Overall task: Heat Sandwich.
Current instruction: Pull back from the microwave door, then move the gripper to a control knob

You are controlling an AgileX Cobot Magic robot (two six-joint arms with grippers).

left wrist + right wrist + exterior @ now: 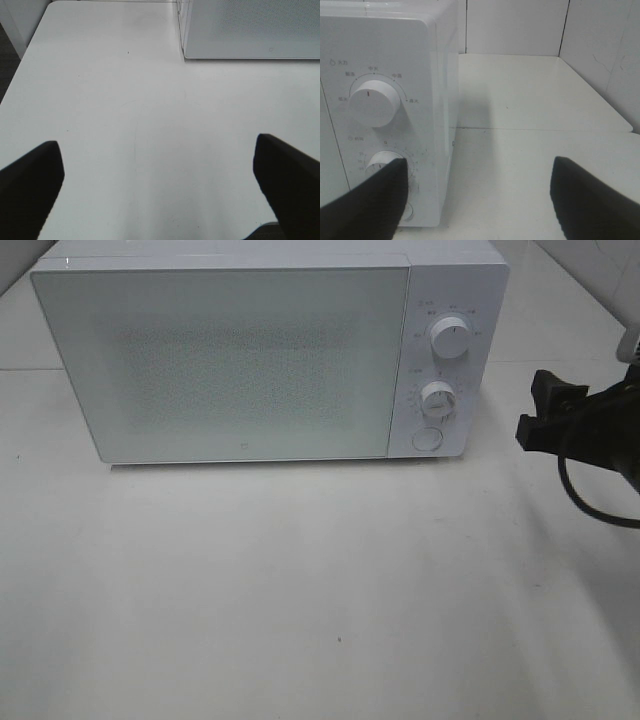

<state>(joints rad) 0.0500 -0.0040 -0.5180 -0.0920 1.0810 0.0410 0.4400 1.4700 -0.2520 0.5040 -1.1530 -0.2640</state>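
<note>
The sandwich is out of view in every frame. A white microwave (pixel 220 360) stands at the back of the table with its frosted door shut. To the right of its control panel, my right gripper (pixel 538 408) hovers open with nothing between its fingers. In the right wrist view that gripper (pixel 480 197) faces the panel's right edge, one finger (pixel 370 200) overlapping the lower knob (pixel 382 162). My left gripper (pixel 157 187) is open and empty over bare table, the microwave's lower corner (pixel 250 30) ahead of it. It is outside the exterior view.
The panel carries an upper knob (pixel 451 339), a lower knob (pixel 437 397) and a round button (pixel 427 438). A black cable (pixel 585 505) loops under the right arm. Tiled walls (pixel 520 25) close the table's back right corner.
</note>
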